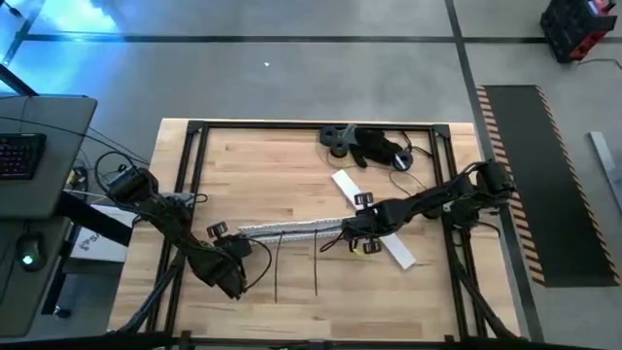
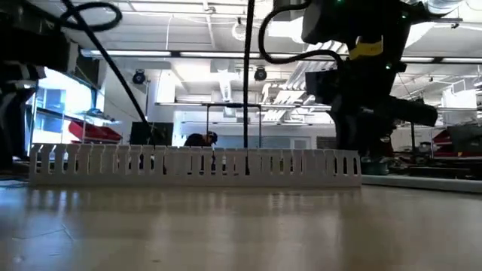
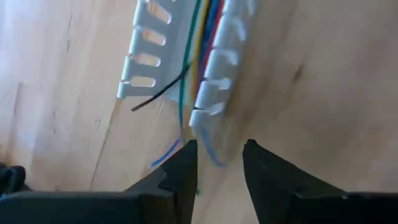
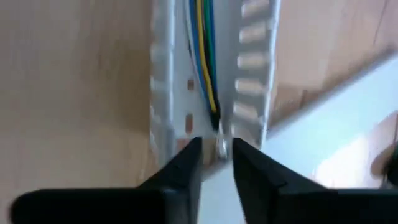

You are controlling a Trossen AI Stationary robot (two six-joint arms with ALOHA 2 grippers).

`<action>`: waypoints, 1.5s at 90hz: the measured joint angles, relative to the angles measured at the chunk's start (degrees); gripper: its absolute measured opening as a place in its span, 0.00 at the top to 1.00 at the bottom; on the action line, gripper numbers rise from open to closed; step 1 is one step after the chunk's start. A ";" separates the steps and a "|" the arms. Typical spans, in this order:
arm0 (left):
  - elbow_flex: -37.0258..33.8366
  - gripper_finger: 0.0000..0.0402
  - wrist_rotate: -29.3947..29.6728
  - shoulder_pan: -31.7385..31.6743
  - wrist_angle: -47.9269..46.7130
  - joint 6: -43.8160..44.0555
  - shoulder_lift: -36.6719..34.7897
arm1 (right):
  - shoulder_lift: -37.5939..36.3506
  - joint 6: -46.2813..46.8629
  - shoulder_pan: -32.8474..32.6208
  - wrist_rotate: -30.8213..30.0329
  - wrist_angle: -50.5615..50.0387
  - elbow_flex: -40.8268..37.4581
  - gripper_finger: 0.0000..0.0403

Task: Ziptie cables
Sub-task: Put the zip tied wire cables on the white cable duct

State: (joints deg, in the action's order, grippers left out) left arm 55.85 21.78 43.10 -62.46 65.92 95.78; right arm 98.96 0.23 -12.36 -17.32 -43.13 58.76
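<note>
The cables [image 3: 198, 43], thin green, yellow, blue, red and black wires, lie along the inside of a white slotted duct [image 1: 287, 228] at mid-table. A few loose ends [image 3: 158, 98] stick out at the duct's left end. My left gripper [image 3: 219, 158] stands open just short of that end, with the duct's open end ahead of its tips. My right gripper [image 4: 217, 149] is at the duct's right end, open by a narrow gap. The wire ends [image 4: 214, 118] stop just ahead of its fingertips.
A flat white strip [image 1: 389, 238] lies slanted under the right arm. A bulky black gadget [image 1: 369, 146] with a thin cord sits at the far side. Two thin dark strands [image 1: 316, 267] stick up from the duct. A dark frame [image 1: 194, 175] borders the table.
</note>
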 joint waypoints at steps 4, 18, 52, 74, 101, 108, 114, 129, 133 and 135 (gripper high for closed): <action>1.07 0.73 0.17 0.14 -1.57 0.05 -0.02 | -0.02 0.67 0.00 0.41 -1.49 0.06 0.73; 4.98 0.73 2.33 0.60 -5.40 2.19 -0.02 | -0.15 2.26 0.00 0.84 -6.55 0.07 0.62; 9.60 0.73 13.93 2.13 -4.45 4.36 -0.02 | -10.28 7.97 -3.04 0.41 -8.72 0.00 0.61; 9.60 0.73 17.71 2.13 0.63 3.03 0.01 | -11.05 16.10 -3.15 0.78 -8.00 -0.70 0.61; 7.06 0.73 12.98 2.50 -1.32 1.00 0.01 | -10.88 19.41 -5.36 5.93 -3.51 -8.98 0.61; 4.25 0.72 12.24 2.46 -1.04 0.73 0.05 | -10.88 19.41 -6.41 6.06 -0.18 -11.27 0.61; 1.92 0.71 9.82 1.76 -0.69 -1.69 0.05 | -10.86 19.37 -7.06 6.58 2.38 -12.68 0.61; -2.82 0.64 8.92 0.10 0.06 -4.53 0.05 | -10.86 19.31 -7.96 6.71 7.13 -14.18 0.61; -4.05 0.61 8.68 -0.51 0.57 -4.62 0.05 | -10.86 19.30 -7.96 6.73 7.94 -14.36 0.61; -4.65 0.60 8.35 -0.81 1.04 -4.68 0.05 | -10.86 19.30 -7.96 6.73 8.11 -14.38 0.61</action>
State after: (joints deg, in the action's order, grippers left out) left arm 51.20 30.13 42.29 -61.42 61.24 95.83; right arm 88.09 19.53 -20.32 -10.59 -35.02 44.38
